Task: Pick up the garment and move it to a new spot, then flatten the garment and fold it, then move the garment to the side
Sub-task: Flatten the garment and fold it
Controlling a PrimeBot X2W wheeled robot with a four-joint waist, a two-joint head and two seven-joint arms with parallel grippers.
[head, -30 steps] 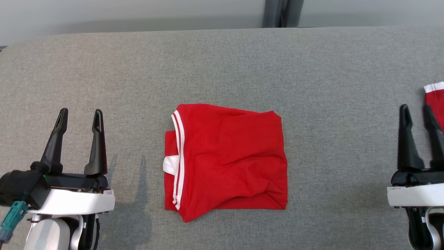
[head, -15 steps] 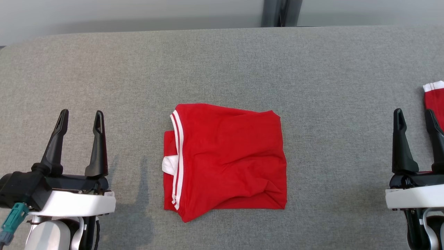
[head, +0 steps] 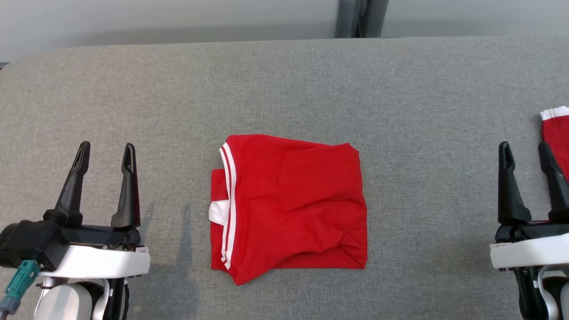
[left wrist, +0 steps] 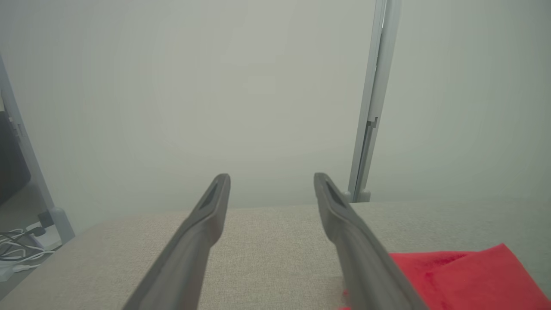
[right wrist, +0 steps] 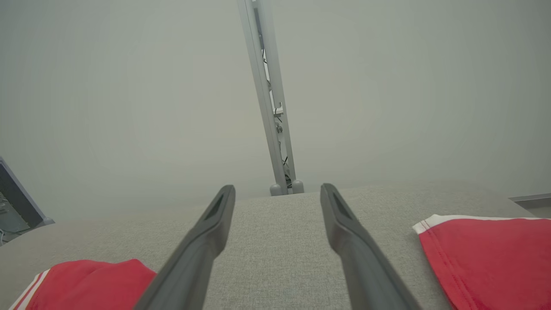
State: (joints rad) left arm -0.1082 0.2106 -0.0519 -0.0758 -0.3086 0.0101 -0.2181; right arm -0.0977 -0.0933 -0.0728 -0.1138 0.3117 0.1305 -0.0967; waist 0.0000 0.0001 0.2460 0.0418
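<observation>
The garment (head: 293, 204) lies folded on the tabletop (head: 284, 80), left claw (head: 106, 146) and right claw (head: 523, 145) apart, empty; moving it aside looks next

- garment (head: 289, 204): red cloth, matt and soft, with shallow creases. The white stripes along one edge are equally matt.
- tag (head: 217, 211): white, matt, cloth-like.
- other garment (head: 556, 133): red matt cloth with a white band at the hem.
- table (head: 284, 89): covered in grey woven fabric, matt, with a fine rough grain.
- left gripper (head: 106, 145) and right gripper (head: 523, 144): the fingers look like smooth, dark, matt plastic.
- wrist shell (head: 102, 262): smooth white plastic with a slight gloss.
- plug (head: 20, 275): teal plastic with a faint sheen.
- wall (head: 178, 18): pale, smooth, matt.
- post (right wrist: 269, 107): smooth grey metal with a satin finish.
- cables (left wrist: 17, 243): smooth sheaths.
</observation>
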